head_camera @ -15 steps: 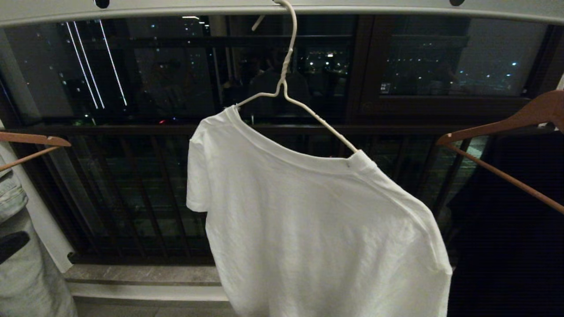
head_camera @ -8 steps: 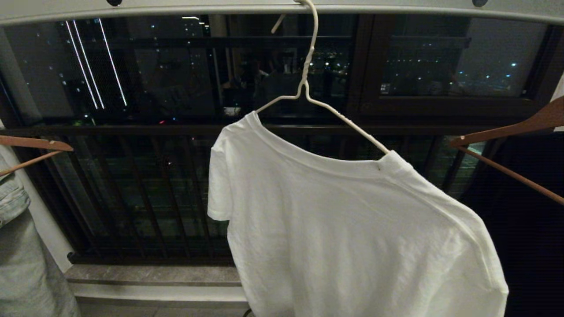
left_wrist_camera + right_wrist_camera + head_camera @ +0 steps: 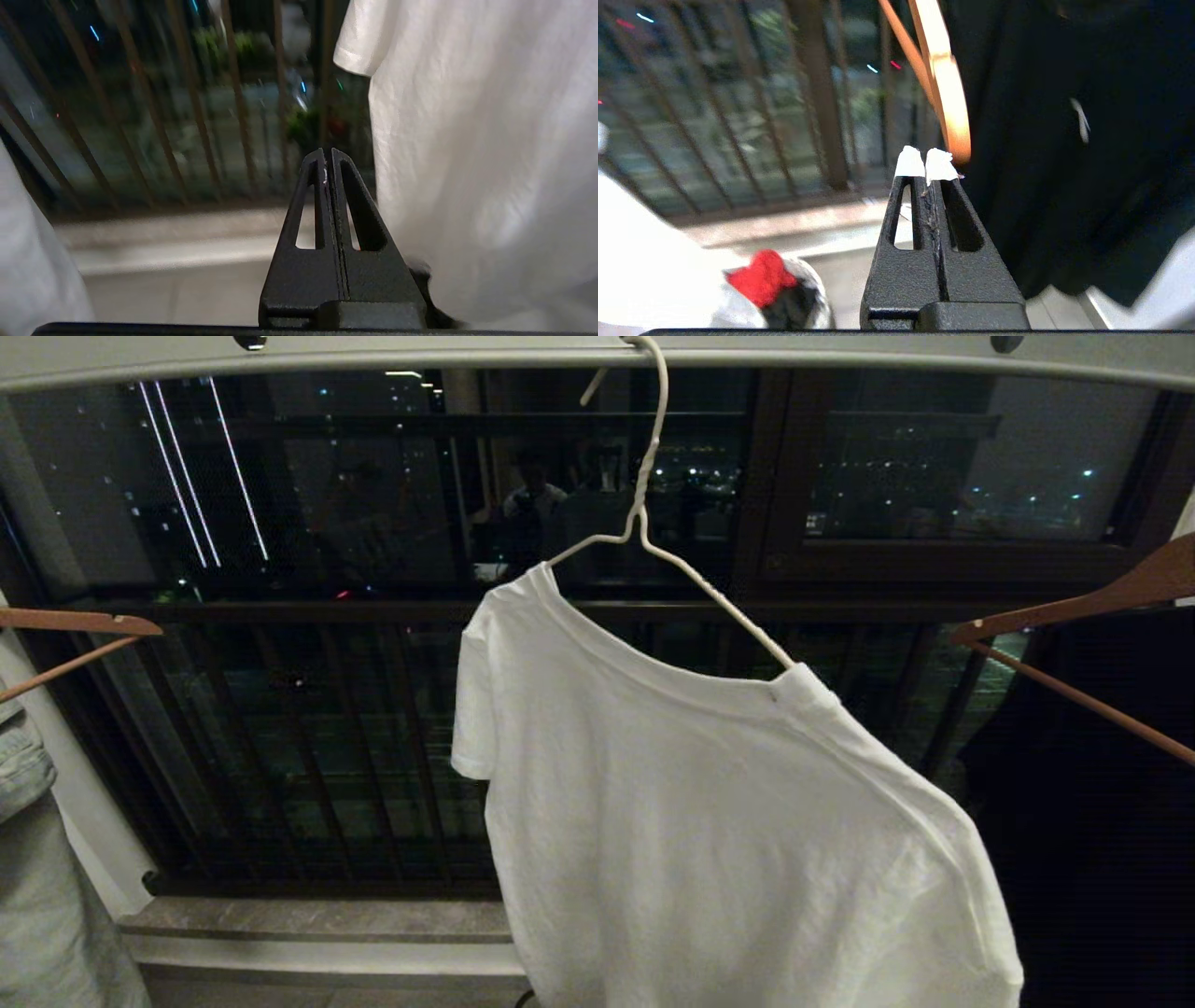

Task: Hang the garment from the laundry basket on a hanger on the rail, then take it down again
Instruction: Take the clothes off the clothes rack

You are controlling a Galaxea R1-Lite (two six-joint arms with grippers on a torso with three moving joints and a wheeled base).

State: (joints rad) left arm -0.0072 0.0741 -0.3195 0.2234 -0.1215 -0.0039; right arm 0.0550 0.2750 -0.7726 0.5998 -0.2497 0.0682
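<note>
You are on a home balcony at night | clothes hang from the rail | dark railing | city lights behind glass

Open gaps either side of the hung T-shirt

The white T-shirt blocks the middle; wooden hangers (one per side) and the balcony railing behind bound the gaps.

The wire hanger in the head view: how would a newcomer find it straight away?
Find the pale rail along the top. One hook hangs near its middle, above the white T-shirt: that is the hanger. It is thin white wire with a twisted neck, while the wooden hangers at both sides are thick and brown.
</note>
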